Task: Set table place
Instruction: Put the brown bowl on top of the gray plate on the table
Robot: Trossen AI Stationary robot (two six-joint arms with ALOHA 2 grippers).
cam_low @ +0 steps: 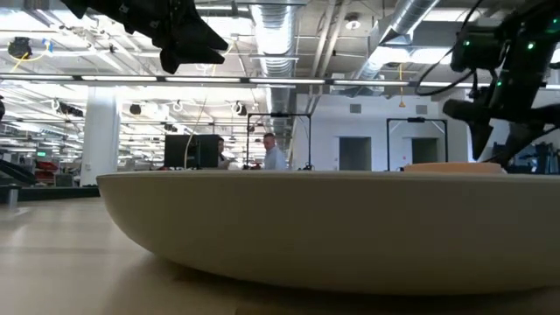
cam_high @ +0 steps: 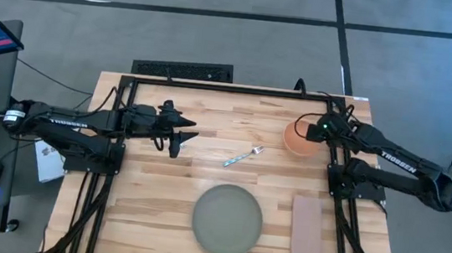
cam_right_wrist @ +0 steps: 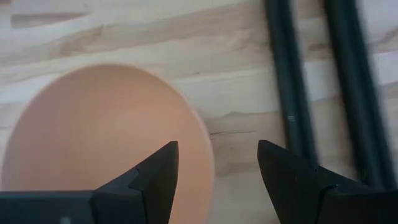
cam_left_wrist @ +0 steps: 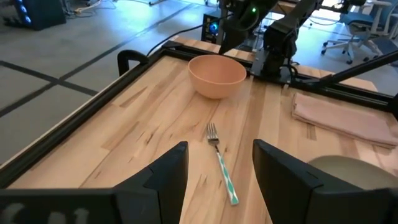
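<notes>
The small orange bowl (cam_high: 298, 139) (cam_left_wrist: 217, 75) stands on its base near the table's far right corner. My right gripper (cam_high: 309, 134) (cam_right_wrist: 217, 149) is open above the bowl's right rim (cam_right_wrist: 202, 134), one finger over the inside and one outside. A fork (cam_high: 242, 156) (cam_left_wrist: 222, 165) with silver tines and a blue-green handle lies flat mid-table. My left gripper (cam_high: 185, 133) (cam_left_wrist: 217, 149) is open, raised above the table left of the fork and pointing at it. The grey-green plate (cam_high: 228, 220) and the pinkish napkin (cam_high: 308, 230) lie flat near the near edge. No spoon shows.
The black metal frame (cam_high: 213, 86) edges the wooden table (cam_high: 152, 186), and its bars (cam_right_wrist: 289, 93) run close beside the bowl. The plate's rim (cam_low: 332, 219) fills the low view. Bare wood lies left of the plate. A person (cam_low: 273, 150) stands far off in the room.
</notes>
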